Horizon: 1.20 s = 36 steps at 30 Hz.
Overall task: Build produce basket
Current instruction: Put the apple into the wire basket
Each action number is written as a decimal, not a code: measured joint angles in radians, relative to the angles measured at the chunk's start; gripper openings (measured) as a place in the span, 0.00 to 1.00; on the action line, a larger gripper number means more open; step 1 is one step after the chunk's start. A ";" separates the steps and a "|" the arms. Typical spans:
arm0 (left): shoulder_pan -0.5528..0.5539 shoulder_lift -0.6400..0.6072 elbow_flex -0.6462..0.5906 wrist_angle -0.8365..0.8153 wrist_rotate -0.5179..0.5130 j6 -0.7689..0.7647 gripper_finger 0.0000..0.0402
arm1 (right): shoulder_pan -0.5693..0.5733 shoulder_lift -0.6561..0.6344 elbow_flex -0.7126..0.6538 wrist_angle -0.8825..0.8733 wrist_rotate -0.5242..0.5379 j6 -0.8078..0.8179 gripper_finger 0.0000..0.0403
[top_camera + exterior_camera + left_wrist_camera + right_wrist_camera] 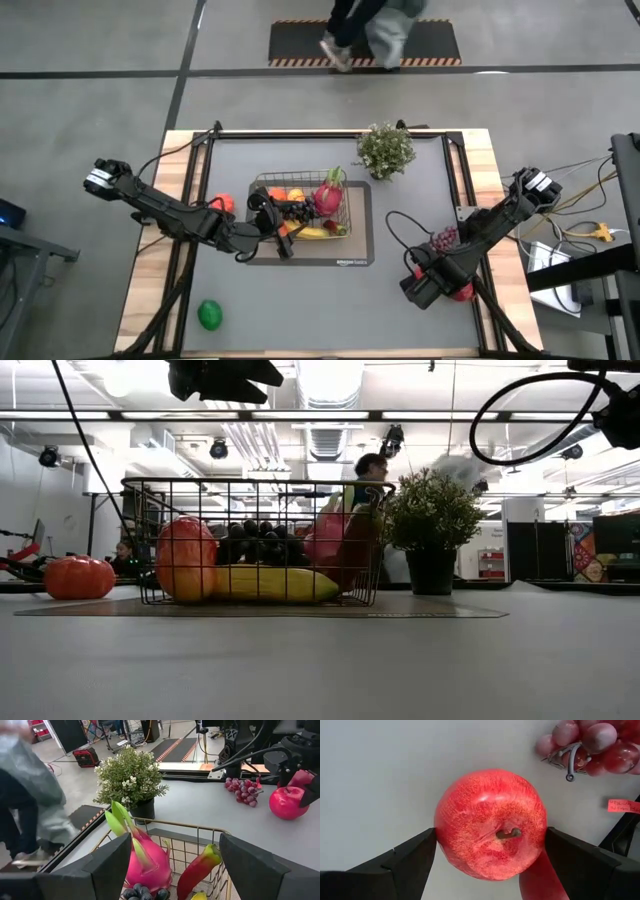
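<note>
The wire basket (262, 183) stands on a dark mat at the table's middle. It holds a pink dragon fruit (328, 195), a banana (312, 233), dark grapes (297, 210) and a red pepper (197, 870). My left gripper (272, 218) hovers open over the basket's left end, with nothing between its fingers. At the near right a red apple (490, 822) sits on the table, stem up. My right gripper (490, 834) points down over it, open, one finger on each side of the apple. My right gripper comes at the apple from above, pointing down. Its fingertips (427, 842) stand right at the apple's two opposite sides (439, 827), about halfway up. Whether they touch it I cannot tell. The apple rests on the table.
A bunch of red grapes (445, 238) lies just beyond the apple. A green lime (210, 315) lies at the near left, and an orange-red fruit (222, 203) sits left of the basket. A potted plant (386, 150) stands at the far edge. A person walks beyond the table.
</note>
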 joint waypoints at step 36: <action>-0.016 -0.032 -0.004 0.000 -0.005 0.029 0.71 | -0.049 -0.008 0.343 -0.163 0.208 -0.403 0.73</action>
